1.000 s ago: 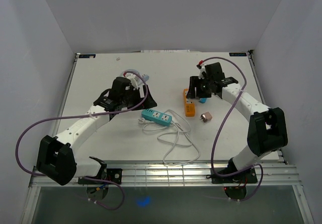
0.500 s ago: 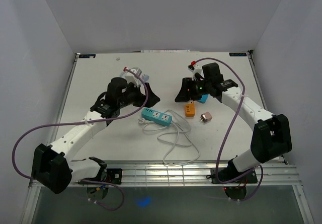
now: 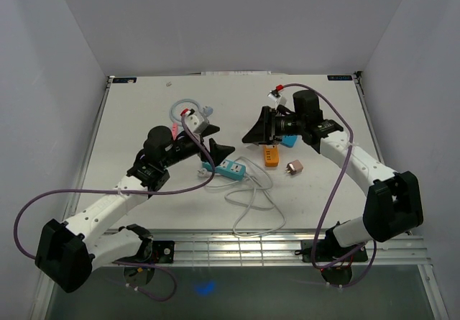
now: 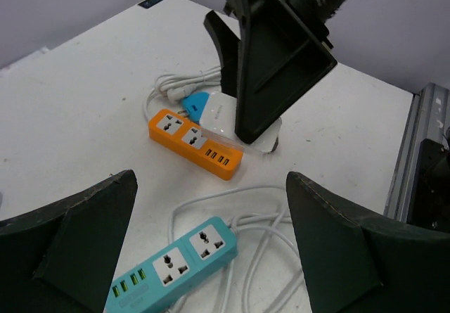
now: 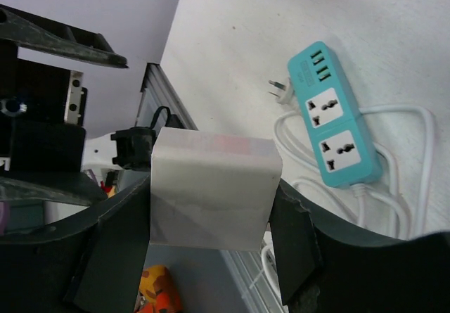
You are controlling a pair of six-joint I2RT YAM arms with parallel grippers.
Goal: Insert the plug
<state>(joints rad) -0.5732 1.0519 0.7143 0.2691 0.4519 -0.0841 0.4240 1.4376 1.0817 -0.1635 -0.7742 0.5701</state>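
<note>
The right pincer (image 5: 214,195) is pinching a white plug block (image 5: 211,162) by 2 opposite flat sides and is carrying it in the air, above the counter (image 3: 136,111). This hold is probably leaving the prong face free. The prongs themselves are not showing in any view, so I cannot tell which way they are pointing.

In the top view the block is hanging near the far end of the orange power strip (image 3: 271,154). The right wrist camera is looking past it at the teal power strip (image 5: 334,126) with its 2 sockets facing up. I am judging that the teal strip is the target, but the orange one is also possible.

The left pincer (image 4: 211,186) is spread wide and is gripping nothing. It is hovering over the left end of the teal strip, with the strip lying between its fingers (image 4: 77,232) in its own camera. I think it is moving to take the white plug block from the right pincer.

The white cable (image 3: 251,203) is lying in loose loops on the near side, out of the way.
</note>
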